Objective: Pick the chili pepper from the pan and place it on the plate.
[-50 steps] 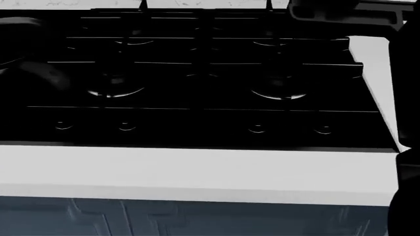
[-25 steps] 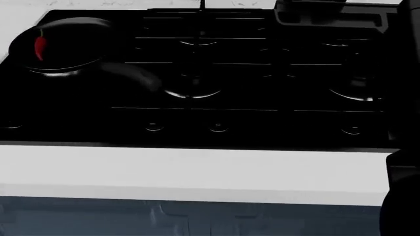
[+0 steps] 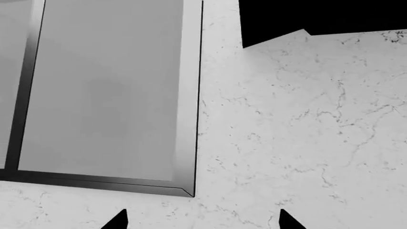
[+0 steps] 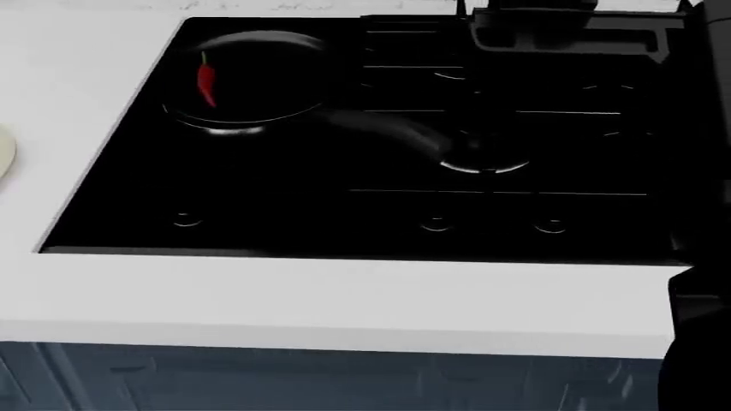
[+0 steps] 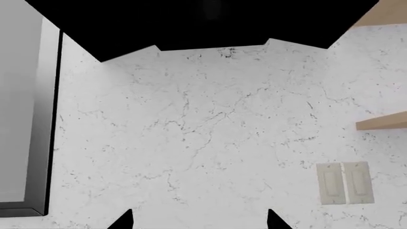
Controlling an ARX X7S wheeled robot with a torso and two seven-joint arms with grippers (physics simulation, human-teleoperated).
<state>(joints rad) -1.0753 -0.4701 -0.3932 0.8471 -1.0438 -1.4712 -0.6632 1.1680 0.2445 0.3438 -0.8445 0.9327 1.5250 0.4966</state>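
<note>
The red chili pepper [image 4: 207, 82] lies inside the round black pan [image 4: 269, 94], near its left wall, at the back left of the stove. The pan's handle [image 4: 389, 130] points right and toward me. A sliver of the pale plate [image 4: 3, 151] shows at the head view's left edge, on the white counter. My left gripper [image 3: 203, 223] and right gripper [image 5: 198, 223] are both open and face a marbled wall, nothing between their tips. Neither wrist view shows the pan, chili pepper or plate.
The black stovetop [image 4: 342, 205] has knobs along its front and a burner [image 4: 485, 163] by the handle's end. White counter [image 4: 342, 300] runs in front, dark cabinets [image 4: 286, 381] below. A dark grey arm part [image 4: 571, 34] hangs at top right. A window frame [image 3: 108, 95] and wall switch [image 5: 343, 183] are on the wall.
The head view has swung left: the stove slid right in the picture, the pan with the chili pepper moved toward the centre, and the plate's edge came into view.
</note>
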